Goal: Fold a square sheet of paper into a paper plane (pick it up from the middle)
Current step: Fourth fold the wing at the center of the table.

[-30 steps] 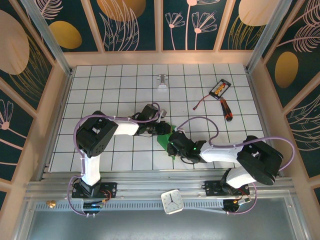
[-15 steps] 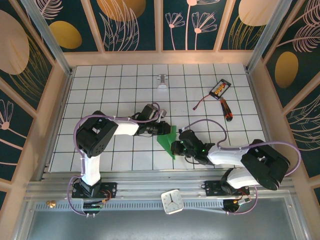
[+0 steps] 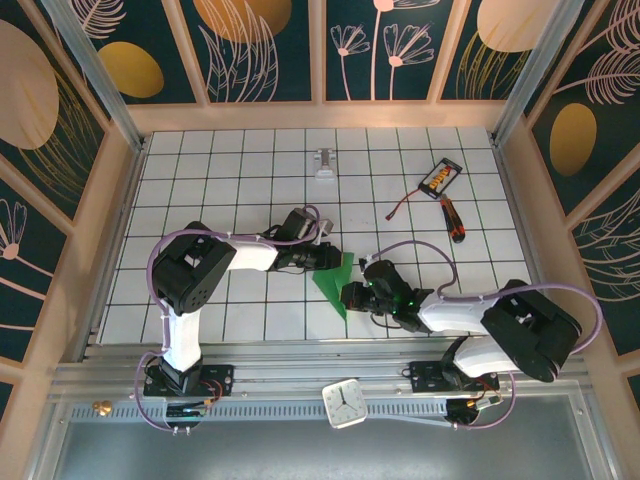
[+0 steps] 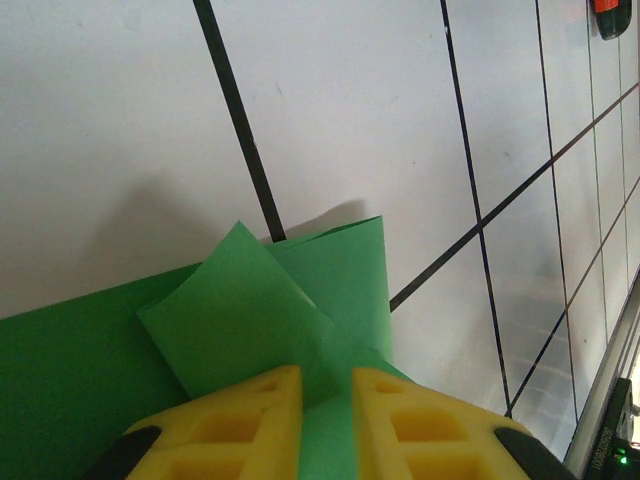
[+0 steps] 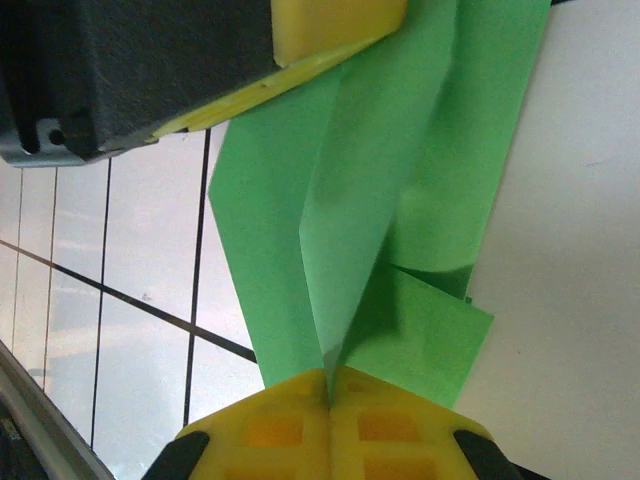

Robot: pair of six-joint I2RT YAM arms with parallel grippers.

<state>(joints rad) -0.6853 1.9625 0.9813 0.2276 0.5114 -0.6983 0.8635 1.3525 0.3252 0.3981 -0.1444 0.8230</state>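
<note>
Plainly light, limp and easily creased, the half-folded green paper [image 3: 333, 283] is between both arms over the table's [image 3: 250, 160] near middle. The left jaws stand part open over one folded end and the right jaws, pressed together, pinch its centre ridge. Layered folds look the safest hold, not single flaps.

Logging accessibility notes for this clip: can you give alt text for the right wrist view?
At the bottom, the yellow right gripper pinches a raised crease of folded green paper. At the top, the left gripper is at the paper's far end, over a white gridded table.
</note>
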